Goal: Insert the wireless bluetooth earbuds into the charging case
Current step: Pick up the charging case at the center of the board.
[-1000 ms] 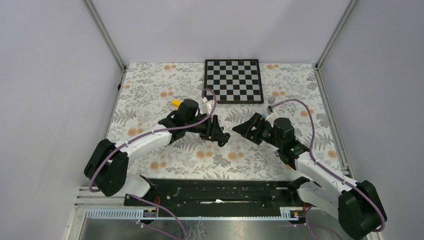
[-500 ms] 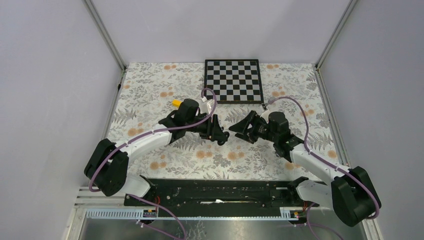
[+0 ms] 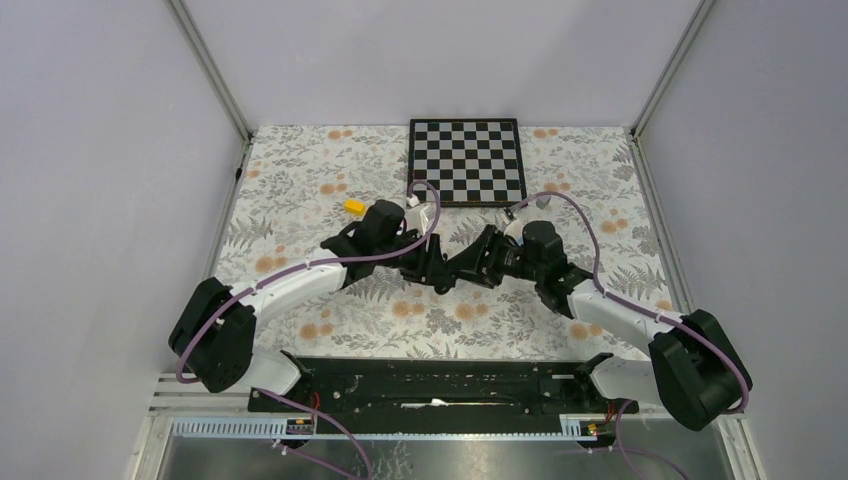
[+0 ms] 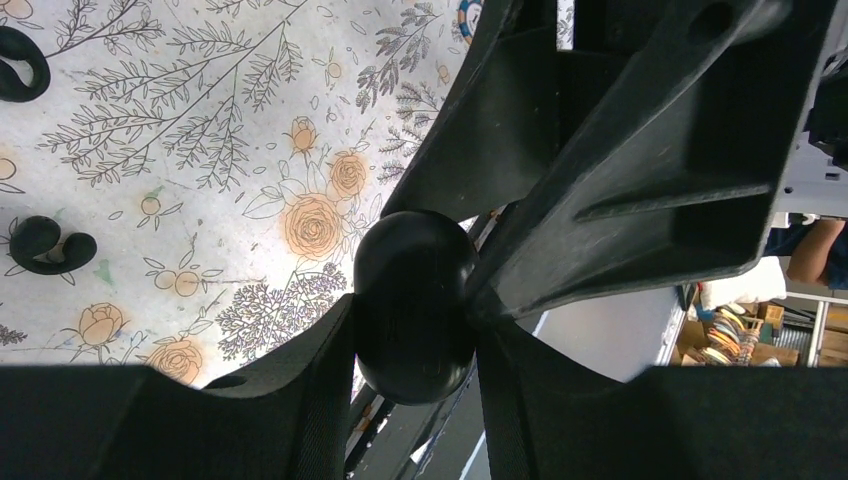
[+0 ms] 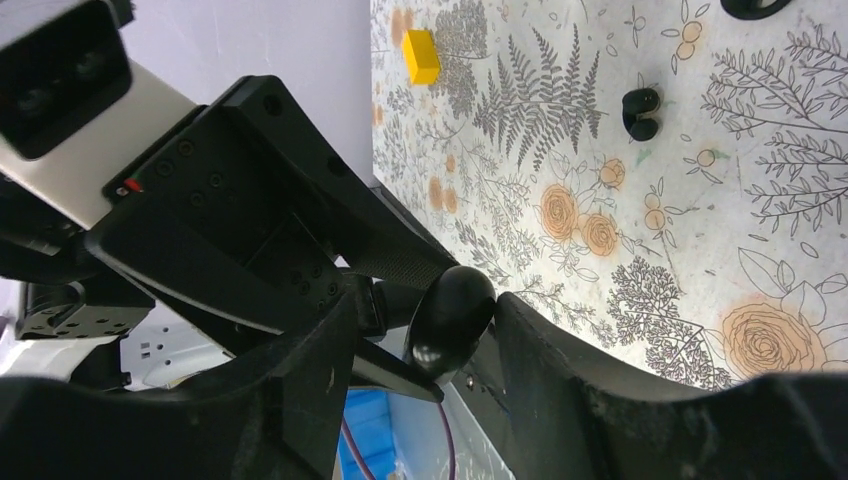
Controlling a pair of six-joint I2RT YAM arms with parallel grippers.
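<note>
Your left hand (image 4: pixel 412 322) clenches the case (image 4: pixel 415 285), hidden from overhead; right hand (image 5: pixel 425 312) straddles it, grip unclear; earbud (image 4: pixel 45 243) on desk (image 4: pixel 200 330) at nine o'clock.

Left gripper (image 4: pixel 415 338) pinches glossy black egg-shaped plastic case (image 4: pixel 415 290); 2 small black plastic earbuds (image 4: pixel 48 245) (image 4: pixel 20 62) lie on floral cloth (image 4: pixel 200 150), far L.

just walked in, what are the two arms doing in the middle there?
The left gripper is holding a small glossy black oval charging case in the air over the floral-print table. The right gripper has its fingers on either side of the same case; whether it grips it isn't clear. The case looks closed. Two black hook-shaped earbuds lie loose on the table, so nothing is inserted yet.
</note>
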